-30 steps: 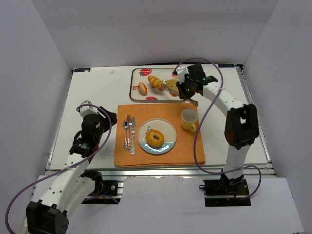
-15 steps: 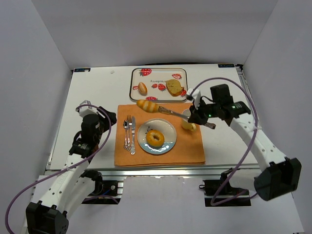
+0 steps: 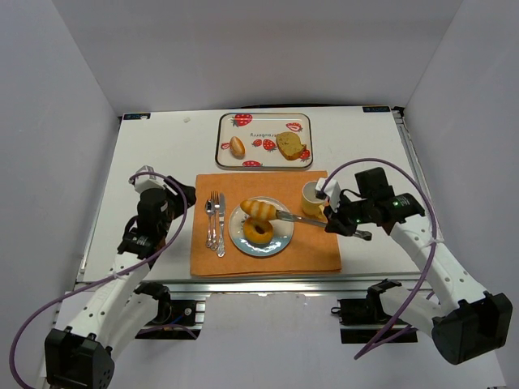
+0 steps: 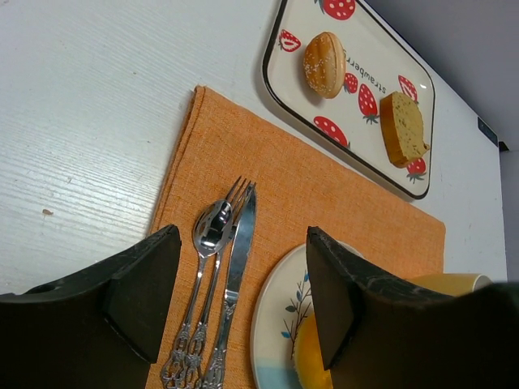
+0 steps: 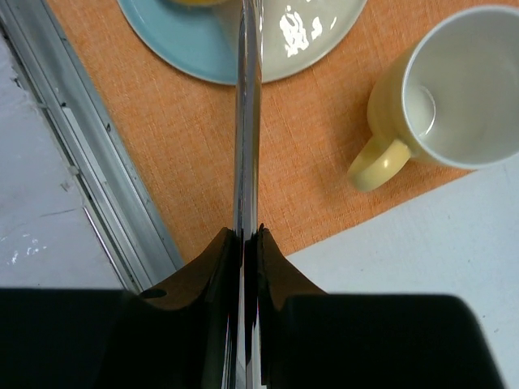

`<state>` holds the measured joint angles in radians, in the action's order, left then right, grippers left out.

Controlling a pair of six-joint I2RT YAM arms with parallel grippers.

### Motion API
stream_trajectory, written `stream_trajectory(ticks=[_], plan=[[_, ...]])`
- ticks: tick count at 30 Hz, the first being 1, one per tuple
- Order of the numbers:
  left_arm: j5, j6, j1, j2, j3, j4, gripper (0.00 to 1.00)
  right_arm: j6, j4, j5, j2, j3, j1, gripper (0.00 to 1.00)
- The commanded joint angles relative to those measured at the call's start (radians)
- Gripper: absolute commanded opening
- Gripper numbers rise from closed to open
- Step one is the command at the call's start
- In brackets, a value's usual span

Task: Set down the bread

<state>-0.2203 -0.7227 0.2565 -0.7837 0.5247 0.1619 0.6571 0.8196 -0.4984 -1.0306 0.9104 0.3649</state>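
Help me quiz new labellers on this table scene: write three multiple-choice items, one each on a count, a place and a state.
1. How many bread pieces lie on the strawberry tray?
A one
B two
C four

2. Where does the cutlery lie?
A on the tray
B on the bare table
C on the placemat, left of the plate

3. How do the jaws of the right gripper stand?
A shut on the tongs
B wide open, empty
C shut directly on a bread piece

Answers:
1 B, since a small round roll and a thick slice are all that rest there.
2 C, since fork, spoon and knife sit side by side on the orange cloth beside the plate's left rim.
3 A, since the right wrist view shows both jaws pressed against the metal tongs.
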Motion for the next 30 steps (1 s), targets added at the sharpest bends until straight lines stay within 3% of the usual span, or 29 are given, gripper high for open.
stream_trajectory(ticks=[1, 10, 15, 25, 30], plan=[[0.015, -0.003, -0.007, 0.009, -0.022, -0.030, 0.73, 0.007, -0.023, 0.038, 0.018, -0.019, 0.005, 0.02], [0.006, -0.011, -0.007, 0.035, -0.035, -0.016, 0.73, -0.079, -0.071, 0.066, -0.043, -0.030, 0.005, 0.10], [0.006, -0.011, -0.007, 0.034, -0.037, -0.019, 0.73, -0.096, -0.062, 0.052, -0.052, -0.033, 0.008, 0.31], [0.006, -0.007, -0.007, 0.027, -0.032, -0.019, 0.73, -0.109, -0.066, 0.043, -0.030, -0.038, 0.006, 0.49], [0.004, -0.007, -0.007, 0.031, -0.031, -0.019, 0.73, -0.106, -0.071, 0.041, 0.000, -0.028, 0.006, 0.52]])
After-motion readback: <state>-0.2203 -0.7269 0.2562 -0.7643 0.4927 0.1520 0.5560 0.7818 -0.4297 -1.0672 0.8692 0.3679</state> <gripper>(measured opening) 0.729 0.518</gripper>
